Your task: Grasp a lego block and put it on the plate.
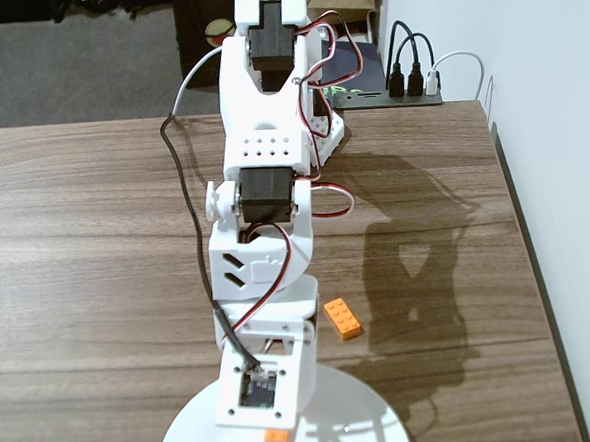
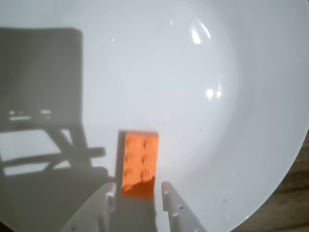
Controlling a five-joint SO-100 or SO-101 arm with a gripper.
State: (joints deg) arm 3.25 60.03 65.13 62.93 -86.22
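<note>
Bright-orange studded lego block [image 2: 140, 164]

Wood-grain table [image 1: 76, 244], black power strip [image 1: 388, 97] with plugged cables at its back edge, white wall [image 1: 562, 165], grey floor [image 1: 55, 65]

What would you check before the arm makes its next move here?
1. Lego block over the plate: ok, white plate all around it in the wrist view.
2. Gripper astride the block: ok, a fingertip on each side.
3. Block released or clamped: released; the fingertips sit close but clear of it.
4. Block resting on the plate or held above it: resting on the plate.
5. Second orange block: ok, on the wooden table, off the plate.
6. Dangling cable clear of the blocks: ok.
</note>
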